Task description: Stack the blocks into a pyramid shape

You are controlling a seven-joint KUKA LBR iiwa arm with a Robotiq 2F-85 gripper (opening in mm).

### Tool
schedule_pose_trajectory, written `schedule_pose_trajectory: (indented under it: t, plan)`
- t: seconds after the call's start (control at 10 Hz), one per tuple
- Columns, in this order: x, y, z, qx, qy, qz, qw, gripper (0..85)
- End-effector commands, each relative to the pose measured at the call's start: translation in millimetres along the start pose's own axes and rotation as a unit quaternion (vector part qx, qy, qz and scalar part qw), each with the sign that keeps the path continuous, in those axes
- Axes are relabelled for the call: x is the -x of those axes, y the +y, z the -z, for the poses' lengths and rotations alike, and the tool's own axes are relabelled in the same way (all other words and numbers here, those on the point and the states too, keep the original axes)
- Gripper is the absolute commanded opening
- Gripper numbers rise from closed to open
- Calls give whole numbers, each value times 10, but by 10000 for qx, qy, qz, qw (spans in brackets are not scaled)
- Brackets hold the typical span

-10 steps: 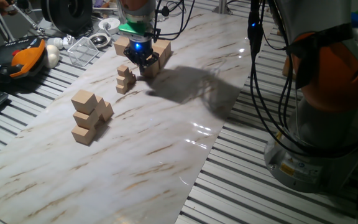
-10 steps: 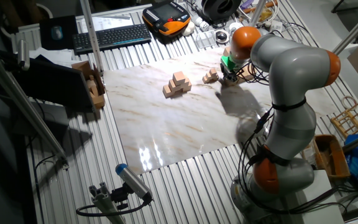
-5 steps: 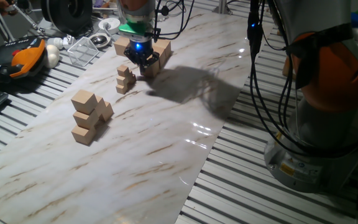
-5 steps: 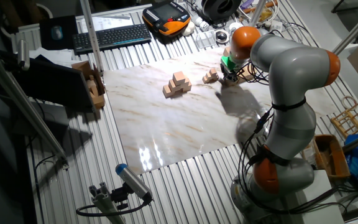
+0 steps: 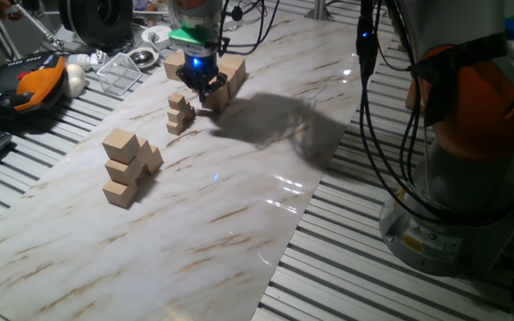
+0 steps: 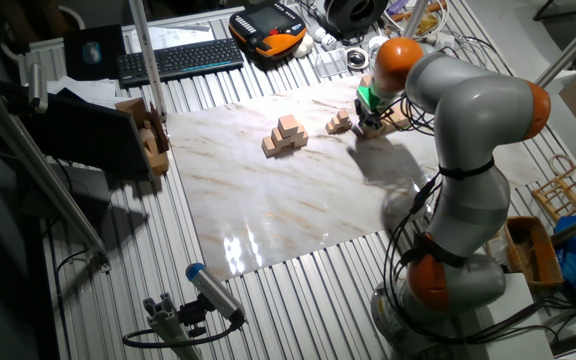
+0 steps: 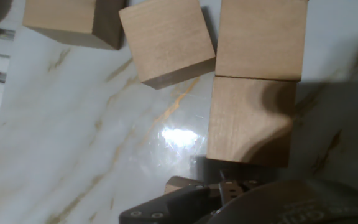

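Note:
A stepped pile of tan blocks point(image 5: 125, 167) point(image 6: 286, 135) stands on the marble slab, one cube on top. Several loose blocks point(image 5: 230, 71) lie at the slab's far end. My gripper point(image 5: 202, 87) point(image 6: 370, 122) hangs low among them, right next to one block point(image 5: 217, 96). In the hand view, several blocks point(image 7: 166, 40) lie flat below, two of them point(image 7: 250, 121) touching. A tan sliver point(image 7: 182, 185) peeks out at my gripper point(image 7: 197, 190). I cannot tell whether the jaws are open or hold it.
Small tan cubes point(image 5: 179, 113) point(image 6: 340, 122) are heaped just left of the gripper. A clear plastic container point(image 5: 123, 71), a white bowl point(image 5: 157, 36) and an orange pendant point(image 5: 34, 82) lie beyond the slab's edge. A keyboard point(image 6: 180, 60) sits further off. The arm's base point(image 5: 471, 178) stands at the right.
The gripper has risen very slightly over the loose blocks. The pile and the small cubes have not moved.

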State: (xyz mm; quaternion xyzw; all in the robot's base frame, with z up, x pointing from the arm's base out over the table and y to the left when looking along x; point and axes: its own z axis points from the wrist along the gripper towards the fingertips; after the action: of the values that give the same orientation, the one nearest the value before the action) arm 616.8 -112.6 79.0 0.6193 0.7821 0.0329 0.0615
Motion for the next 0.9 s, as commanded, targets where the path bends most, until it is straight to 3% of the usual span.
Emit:
schedule_pose_trajectory:
  t: [0.0,0.2,0.4,0.6,0.8]
  plan:
    - [22,13,66,-32,42,24,10000,0]
    - [100,11,178,-30,74,311,9995,0]
    - [197,8,264,-60,-129,874,9961,0]
    - [383,-25,304,-83,-127,1355,9907,0]
    - [506,-76,253,-70,-92,1373,9905,0]
